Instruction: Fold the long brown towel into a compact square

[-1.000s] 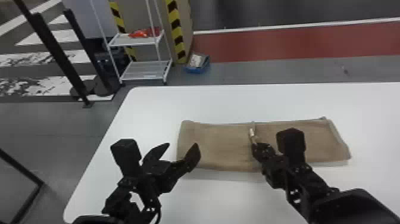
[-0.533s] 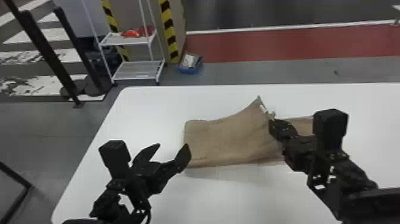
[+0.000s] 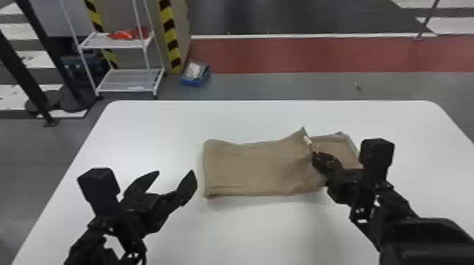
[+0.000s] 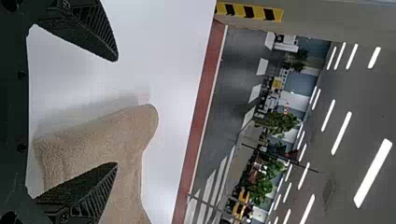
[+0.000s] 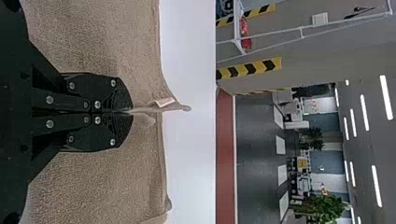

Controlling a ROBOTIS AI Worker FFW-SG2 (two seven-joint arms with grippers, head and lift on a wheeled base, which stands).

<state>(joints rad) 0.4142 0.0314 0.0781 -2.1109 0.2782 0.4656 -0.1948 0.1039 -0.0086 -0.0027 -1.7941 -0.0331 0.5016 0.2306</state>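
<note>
In the head view we see the length of the brown towel [image 3: 243,169] on the white table [image 3: 247,229], our right gripper [image 3: 315,155] at a raised fold toward its right end. The right wrist view gives us the pinch up close: fingers pressed together on the cloth, a small pale label [image 5: 164,101] near their tips. Our left gripper [image 3: 175,172] is spread wide near the towel's left end; its wrist view shows us ridged fingers [image 4: 98,28] and strip lights [image 4: 373,172] overhead.
</note>
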